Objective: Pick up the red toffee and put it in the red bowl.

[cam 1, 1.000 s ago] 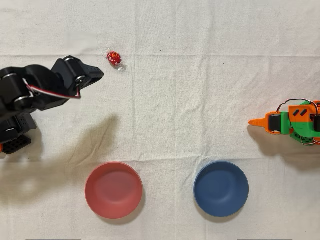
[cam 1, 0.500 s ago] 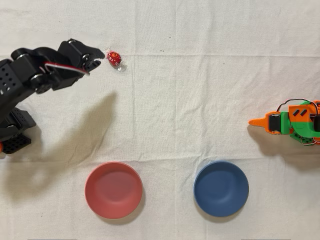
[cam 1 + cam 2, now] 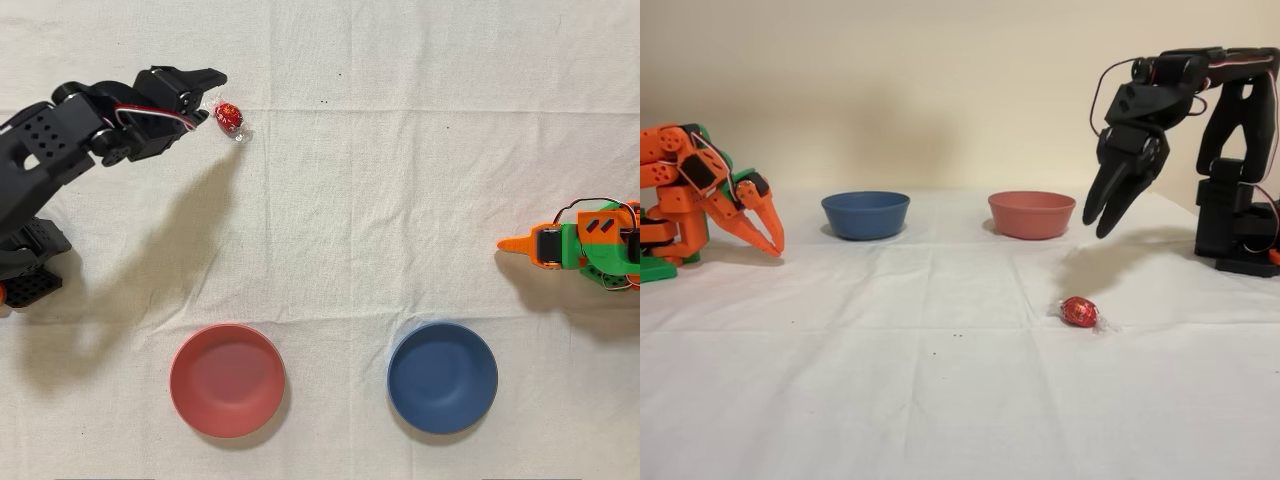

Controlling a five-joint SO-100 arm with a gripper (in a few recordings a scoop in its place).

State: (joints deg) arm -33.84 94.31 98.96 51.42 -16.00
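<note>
While our gripper [image 3: 1103,222] hung spread above the table, we saw the red toffee [image 3: 1078,311] lying just beside.

Black arm [image 3: 1230,150]; red-white cable; tapered jaws.

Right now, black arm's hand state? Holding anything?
Black arm's hand: open, empty, raised above the cloth; red toffee lies loose on the cloth, untouched.
</note>
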